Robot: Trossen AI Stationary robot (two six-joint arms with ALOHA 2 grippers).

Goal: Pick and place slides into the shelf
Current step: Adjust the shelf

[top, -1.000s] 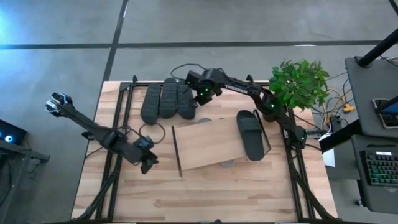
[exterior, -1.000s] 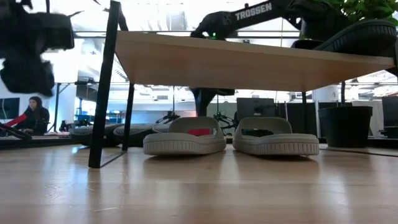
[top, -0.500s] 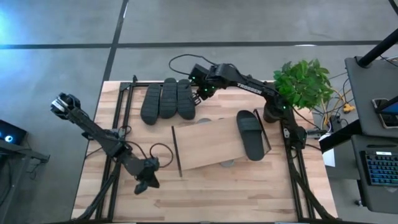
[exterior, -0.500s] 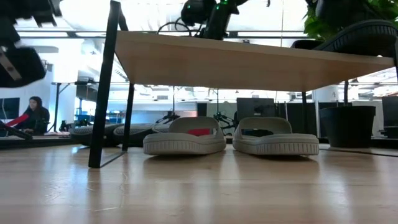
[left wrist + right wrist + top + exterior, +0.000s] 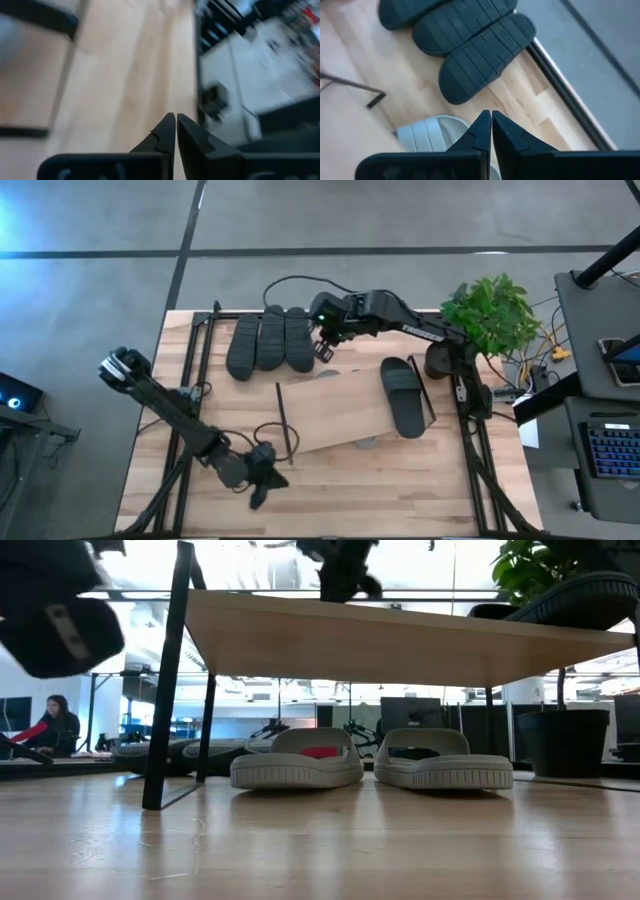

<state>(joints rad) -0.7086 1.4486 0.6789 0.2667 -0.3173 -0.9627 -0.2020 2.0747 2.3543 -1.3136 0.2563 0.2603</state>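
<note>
So I'm running this shelf (image 5: 330,415) job remotely and it's looking about halfway: one dark slide (image 5: 404,396) is lying on the top board, and two light grey slides (image 5: 297,759) are sitting side by side on the table under it. Three more dark slides (image 5: 268,340) are lying soles-up in a row at the far side of the table, so I'm judging those are what's left to move

The right claw (image 5: 322,348) is hanging in the air with its fingers pressed together, gripping nothing. In its wrist view the nearest dark sole (image 5: 485,57) is lying just ahead of the fingertips, with the toe of a light grey slide (image 5: 432,132) closer in and off to one side. So the pile is right beside that claw, not touching it

The left claw (image 5: 262,482) is moving through the air near my edge of the table, pinched shut on nothing too, well apart from every slide, just beside the shelf's near corner
</note>
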